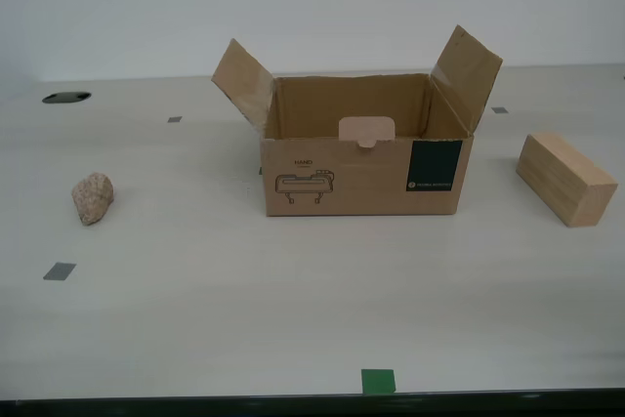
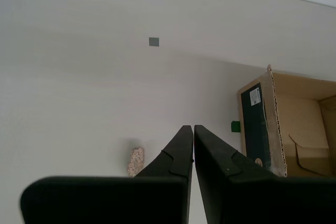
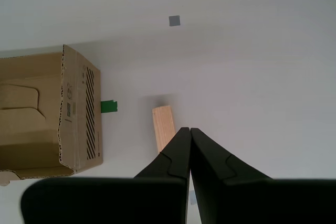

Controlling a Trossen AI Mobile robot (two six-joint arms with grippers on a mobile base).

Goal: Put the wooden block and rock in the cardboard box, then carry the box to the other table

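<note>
My first gripper hangs pinched shut above the block, which looks stiff, light and smooth, best clamped across its narrow width mid-length.

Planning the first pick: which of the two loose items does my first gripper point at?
The wooden block, right ahead of my first gripper, whose jaws are closed. The rock lies ahead of my second gripper.
</note>
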